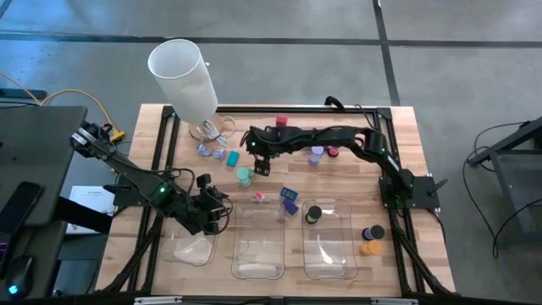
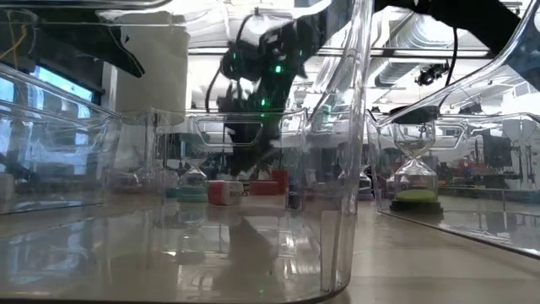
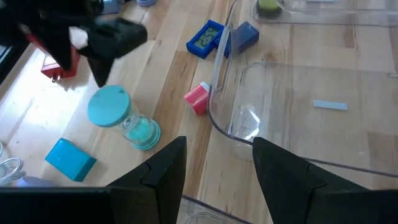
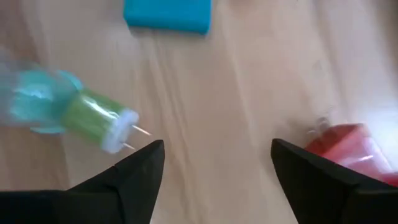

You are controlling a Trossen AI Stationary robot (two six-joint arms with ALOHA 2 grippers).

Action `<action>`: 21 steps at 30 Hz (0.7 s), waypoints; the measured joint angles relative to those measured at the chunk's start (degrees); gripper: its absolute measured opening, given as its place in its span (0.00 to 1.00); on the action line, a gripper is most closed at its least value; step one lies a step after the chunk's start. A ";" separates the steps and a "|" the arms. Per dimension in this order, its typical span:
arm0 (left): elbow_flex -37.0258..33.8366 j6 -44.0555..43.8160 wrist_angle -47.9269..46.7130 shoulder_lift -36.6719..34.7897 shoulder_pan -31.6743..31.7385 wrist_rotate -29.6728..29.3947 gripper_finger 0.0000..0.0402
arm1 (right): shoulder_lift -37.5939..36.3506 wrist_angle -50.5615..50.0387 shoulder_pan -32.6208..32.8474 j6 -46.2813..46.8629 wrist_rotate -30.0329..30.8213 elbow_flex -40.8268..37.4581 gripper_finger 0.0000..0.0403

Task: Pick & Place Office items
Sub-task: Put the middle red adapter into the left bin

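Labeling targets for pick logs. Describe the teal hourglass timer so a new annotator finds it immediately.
Start at the three clear trays along the table's near edge and take the middle tray. Just beyond its far left corner, under the right gripper, lies the teal hourglass timer. Unlike the teal block beside it, it has round caps and a clear glass waist.

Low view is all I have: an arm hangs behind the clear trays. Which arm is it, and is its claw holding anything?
Observer: It's the right arm. The right claw is open and empty over bare wood.
Operator: What's closest to it?
Observer: The teal hourglass. It stands upright right beside the claw, outside the trays.
Operator: Where's the other arm?
Observer: The left claw is open and empty, by the near corner of the middle tray.
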 joint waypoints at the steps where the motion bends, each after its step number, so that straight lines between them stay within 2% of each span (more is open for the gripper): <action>1: 0.00 0.00 0.04 0.00 0.00 -0.02 0.44 | -0.79 0.33 0.67 -0.25 1.68 0.06 0.70; 8: 0.75 0.74 0.78 -0.05 1.34 -0.71 0.44 | -9.00 -4.76 5.31 -1.96 13.64 0.08 0.70; 12: 3.74 7.34 2.51 -0.87 5.25 0.80 0.44 | -14.77 -12.26 7.66 1.29 15.36 0.11 0.70; 17: 7.83 20.76 6.56 -1.09 11.86 5.75 0.44 | -20.81 -26.49 10.54 12.99 18.52 -0.23 0.70; 21: 10.35 26.70 10.42 -1.10 18.04 5.97 0.44 | -26.20 -35.14 14.71 23.47 28.39 -3.81 0.70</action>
